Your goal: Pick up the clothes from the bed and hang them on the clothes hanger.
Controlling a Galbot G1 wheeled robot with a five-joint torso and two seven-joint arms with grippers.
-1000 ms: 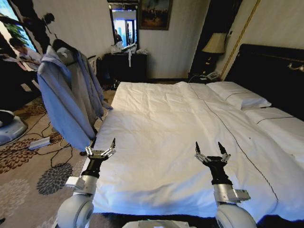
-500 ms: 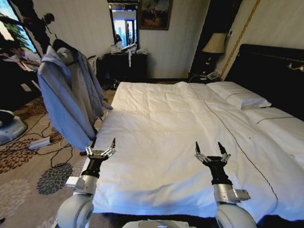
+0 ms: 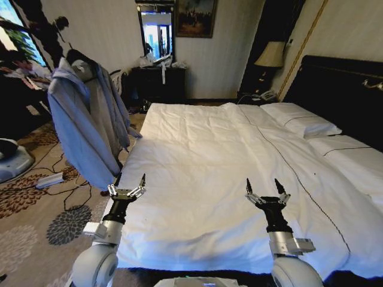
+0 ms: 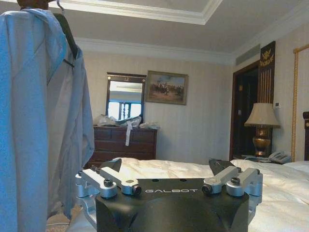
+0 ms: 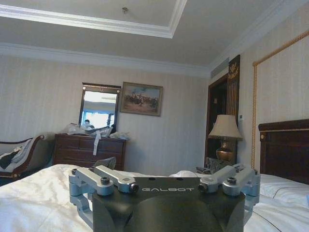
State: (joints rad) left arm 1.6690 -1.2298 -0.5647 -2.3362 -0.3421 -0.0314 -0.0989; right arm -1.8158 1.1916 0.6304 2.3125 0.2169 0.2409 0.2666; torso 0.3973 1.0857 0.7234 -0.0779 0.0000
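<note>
One grey-blue shirt of soft wrinkled cloth drapes over one coat stand, beyond and outward of the left gripper. Both grippers, left and right gripper, hover with pointed metal fingers spread wide, empty, above one bed of creased white sheets.

A dark dresser under a mirror, a lamp, perhaps a telephone.
</note>
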